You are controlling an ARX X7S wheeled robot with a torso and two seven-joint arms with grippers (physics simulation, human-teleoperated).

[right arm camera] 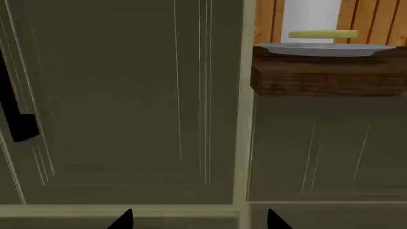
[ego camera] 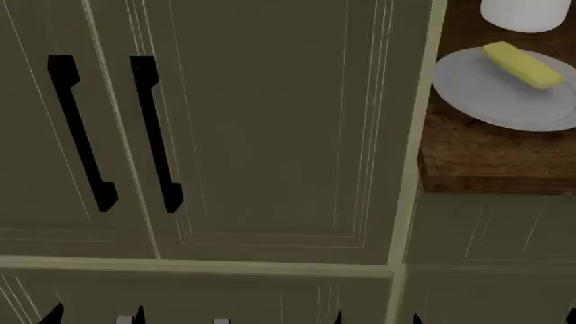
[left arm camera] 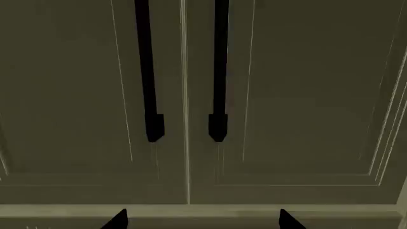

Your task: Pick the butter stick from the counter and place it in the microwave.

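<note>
The butter stick is a pale yellow block lying on a round grey plate on the dark wood counter, at the upper right of the head view. The right wrist view shows the butter stick edge-on, on the plate, above the counter's thick front edge. My left gripper is open and empty, facing the cabinet doors. My right gripper is also open and empty, well below the counter and to its left. Only the fingertips of either gripper show. The microwave is out of view.
Tall olive-grey cabinet doors with two black handles fill the left and middle, close in front of both grippers. A white cylinder stands behind the plate. Wooden wall panels back the counter.
</note>
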